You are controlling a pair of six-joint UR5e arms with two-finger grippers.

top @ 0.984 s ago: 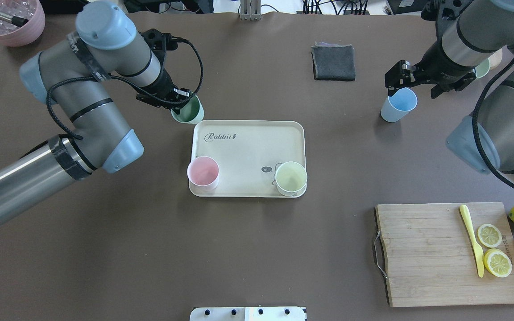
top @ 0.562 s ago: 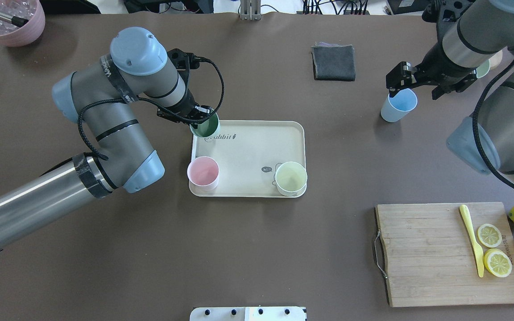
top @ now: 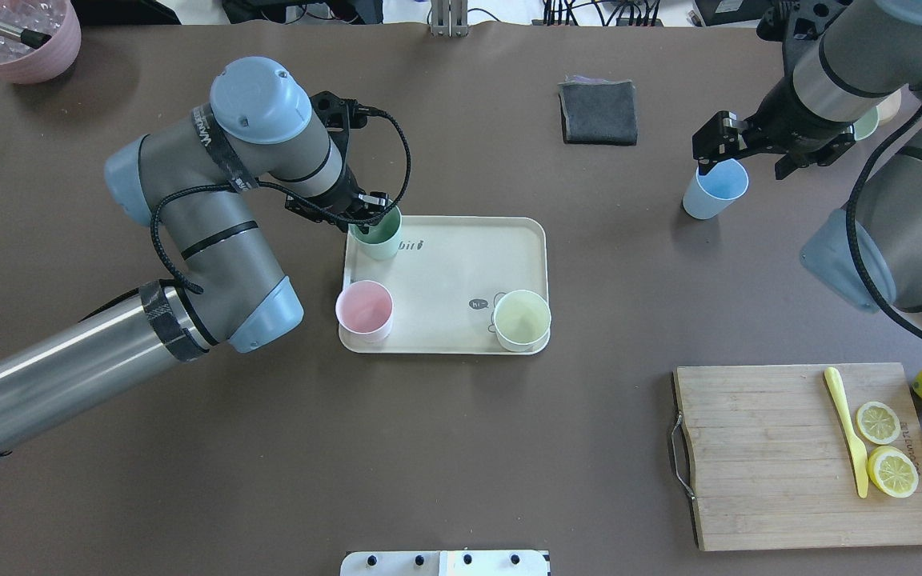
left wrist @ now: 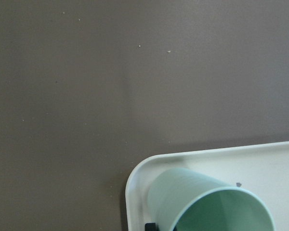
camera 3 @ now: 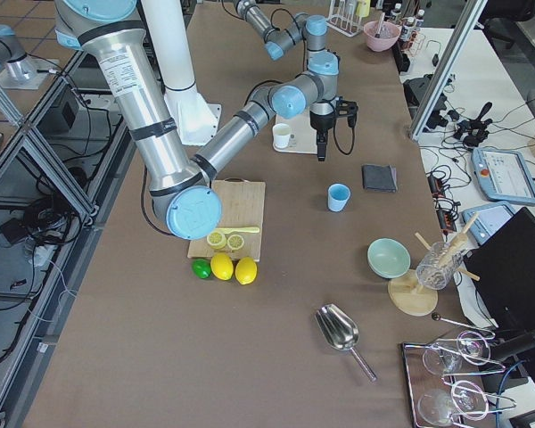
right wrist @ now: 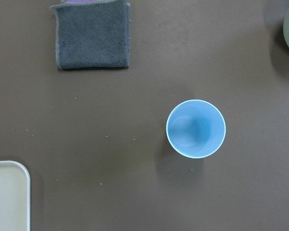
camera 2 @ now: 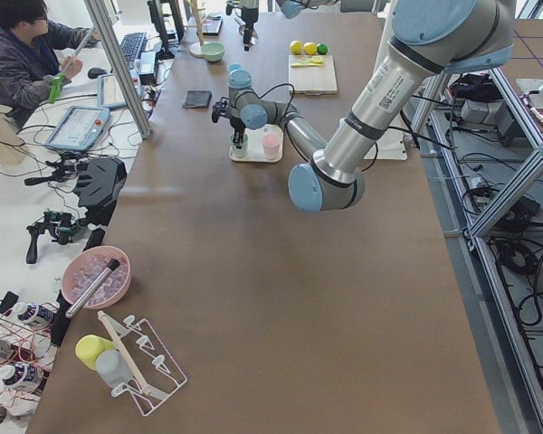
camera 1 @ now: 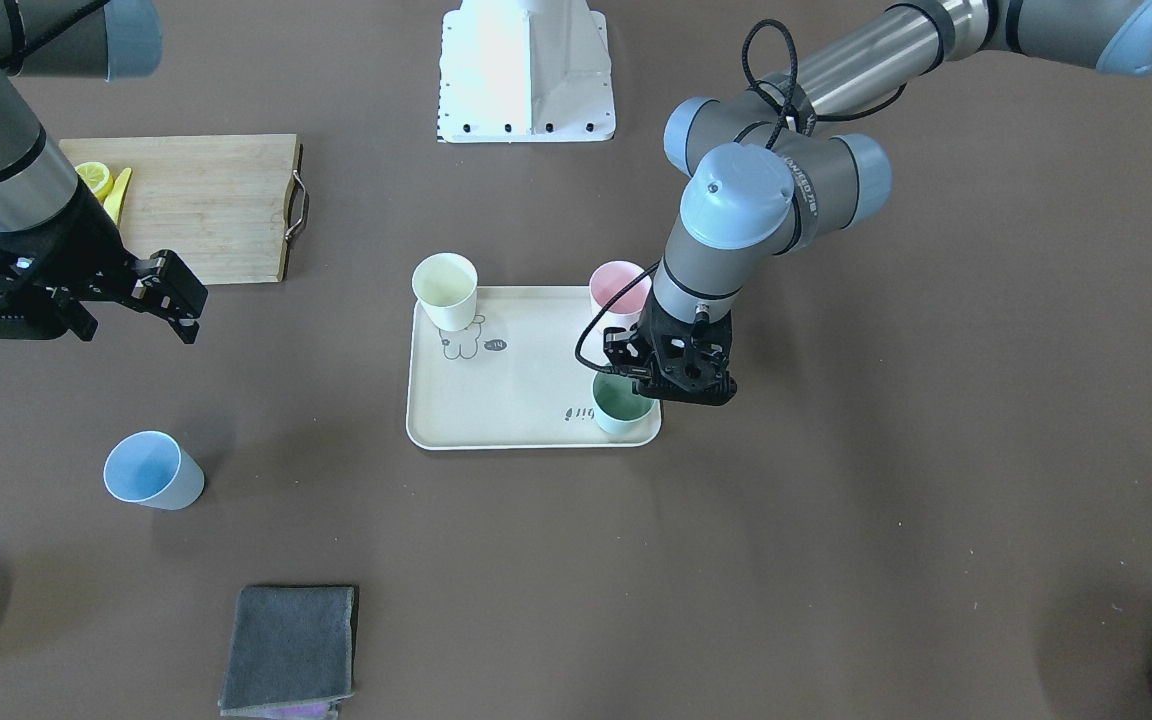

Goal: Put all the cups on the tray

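Left gripper is letting go of the rim of the green cup. The cup is at the tray's far-left corner. Can't tell if its base touches the tray floor yet. Pink cup is in the near-left corner and yellow cup in the near-right, both on the tray and well apart from green. Blue cup stands upright on the tabletop, well right of the tray. Right gripper hovers above it, jaws apart, holding nothing.

Step in hand: let go of green.
- **Placement:** the wrist view puts the cup close to the corner rim. The base should sit fully inside the raised rim, not on it, or it will likely rock or tip on release. Nudge it a bit toward the tray middle if needed.
- **Lowering:** make sure the base is on the tray floor, then open the jaws the rest of the way.
- **Retreat:** one finger looks to be inside the cup, so lift straight up after opening. Any sideways drag would likely pull the light cup over.
- **Clearance:** keep the arm clear of the pink cup, which sits nearer the robot.

Blue is then the last one, and the far-right corner is free for it.
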